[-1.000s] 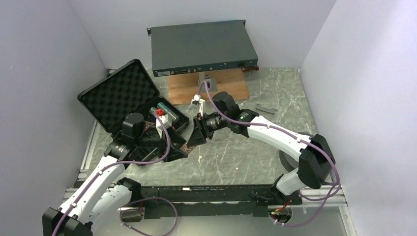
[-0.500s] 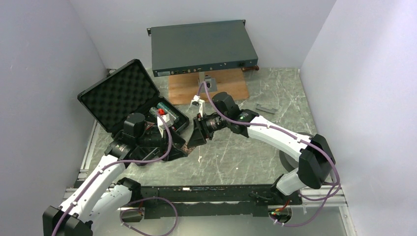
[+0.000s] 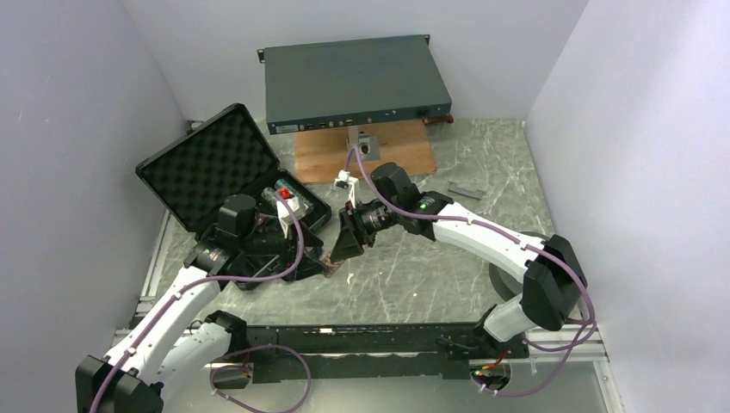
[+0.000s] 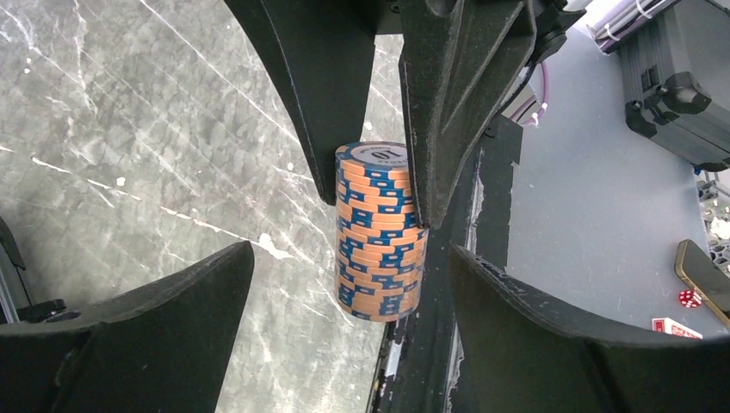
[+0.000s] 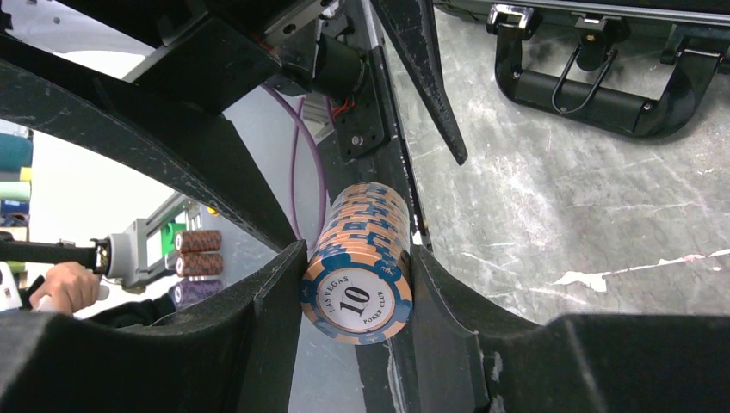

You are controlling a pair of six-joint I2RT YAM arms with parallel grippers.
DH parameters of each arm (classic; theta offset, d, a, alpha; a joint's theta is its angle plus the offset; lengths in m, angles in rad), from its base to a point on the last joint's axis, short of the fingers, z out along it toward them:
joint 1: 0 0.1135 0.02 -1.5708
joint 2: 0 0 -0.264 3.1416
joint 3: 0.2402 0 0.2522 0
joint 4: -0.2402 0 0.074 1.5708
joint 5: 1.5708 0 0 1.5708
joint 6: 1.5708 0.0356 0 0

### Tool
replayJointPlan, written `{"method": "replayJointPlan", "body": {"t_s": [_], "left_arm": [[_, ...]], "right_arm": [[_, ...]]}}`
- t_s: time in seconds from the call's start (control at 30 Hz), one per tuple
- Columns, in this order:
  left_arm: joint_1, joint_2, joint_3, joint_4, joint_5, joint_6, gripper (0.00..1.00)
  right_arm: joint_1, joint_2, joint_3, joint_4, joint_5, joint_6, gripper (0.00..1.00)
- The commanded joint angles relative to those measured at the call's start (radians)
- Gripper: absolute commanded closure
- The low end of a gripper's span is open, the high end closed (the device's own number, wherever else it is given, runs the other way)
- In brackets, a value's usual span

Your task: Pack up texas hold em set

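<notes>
The chip stack (image 4: 379,232) was a short column of orange chips with blue edge blocks. They lay slightly out of line, so its side looked stepped. The end chip facing the right wrist camera (image 5: 357,262) carried a white centre printed "10", with "Las Vegas" above and "Poker Club" below.

The right gripper (image 5: 357,258) was clamped on this stack, one finger pressed flat on each side of the column. The left gripper (image 4: 351,254) stood wide open around the same stack. Its fingers (image 4: 172,310) were apart from the chips on both sides and touched nothing.

From the top camera the two grippers met tip to tip over the grey marble table (image 3: 430,267). The stack (image 3: 333,256) sat between them, left of the table's middle and just beside the near right corner of the black case (image 3: 207,168).

The case lay open toward the table's left edge, its lid tilted back to show egg-crate foam. Its tray held small red, white and green pieces, too small to tell apart. Its handle (image 5: 594,77) showed in the right wrist view, resting on the marble.
</notes>
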Motion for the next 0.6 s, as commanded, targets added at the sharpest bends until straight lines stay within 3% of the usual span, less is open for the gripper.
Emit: {"method": "replayJointPlan", "body": {"t_s": [0.0,0.07,0.3,0.57], "left_arm": [[-0.004,-0.016,0.043,-0.003,0.03,0.02,0.08],[-0.004,-0.013,0.045,-0.001,0.048,0.014,0.01],[-0.003,-0.018,0.049,-0.001,0.079,0.014,0.0],[-0.002,0.003,0.062,-0.005,0.125,0.005,0.1]], "right_arm": [[0.005,-0.05,0.071,0.016,-0.06,-0.053,1.0],[0.005,-0.056,0.084,-0.009,-0.067,-0.079,1.0],[0.008,-0.081,0.1,-0.027,-0.132,-0.139,1.0],[0.027,-0.067,0.122,-0.03,-0.196,-0.173,1.0]]}}
